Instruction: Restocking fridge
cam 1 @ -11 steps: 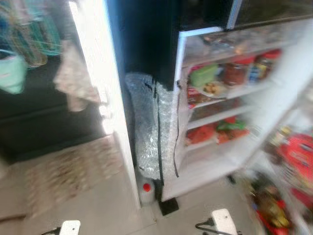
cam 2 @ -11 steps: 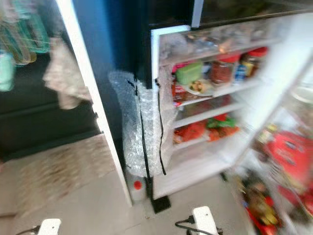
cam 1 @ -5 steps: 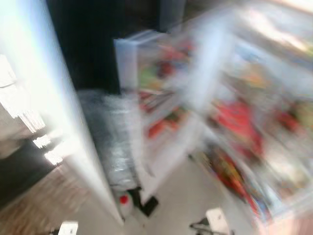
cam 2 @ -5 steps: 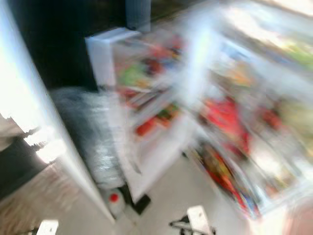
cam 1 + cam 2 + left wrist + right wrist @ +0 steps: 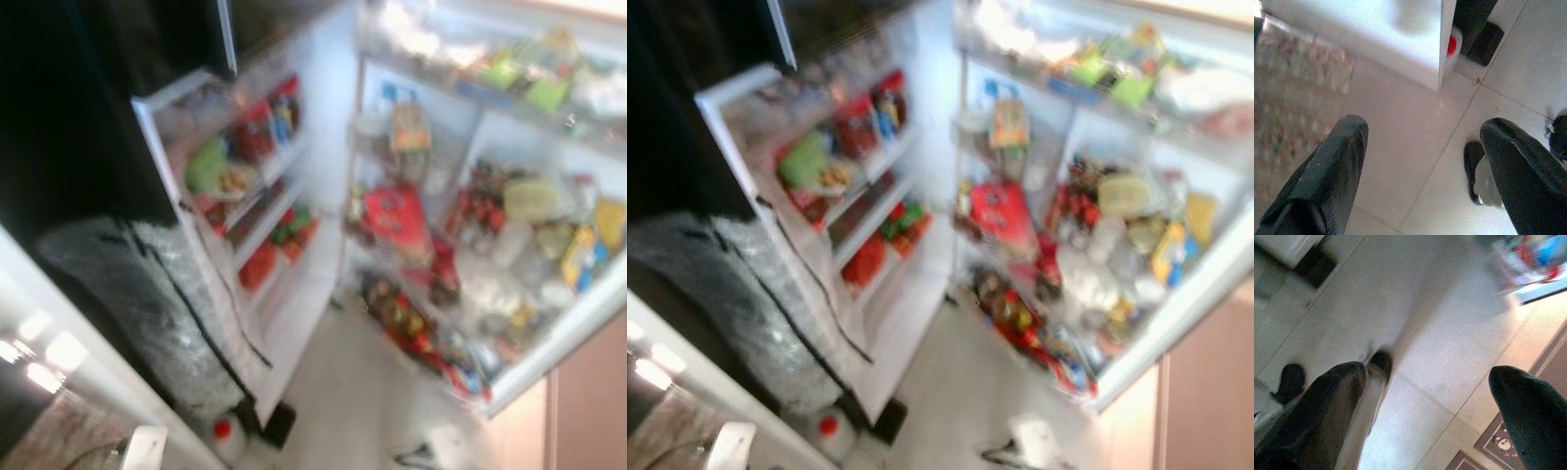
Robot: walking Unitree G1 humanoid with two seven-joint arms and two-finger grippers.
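Observation:
The fridge [image 5: 323, 59] stands wide open ahead, blurred. Its inside is on the left, with shelves holding red jars [image 5: 257, 127], a green item [image 5: 206, 164] and red packs lower down. On the open door to the right, the bins are crowded with food, among it a red package [image 5: 397, 220] and a yellow carton [image 5: 580, 257]. My left gripper [image 5: 1422, 129] hangs open over the tiled floor, with nothing between its fingers. The right gripper [image 5: 1429, 372] is also open and empty above the floor.
Bubble wrap covers the fridge's left side. A white bottle with a red cap [image 5: 225, 431] stands at its foot, by a white panel [image 5: 1376, 34]. A patterned rug [image 5: 1288, 88] lies to the left. A wooden cabinet [image 5: 588, 392] flanks the fridge's right side.
The camera has swung to the right, so the fridge's open door now takes up the right half of the picture. The things themselves have not moved.

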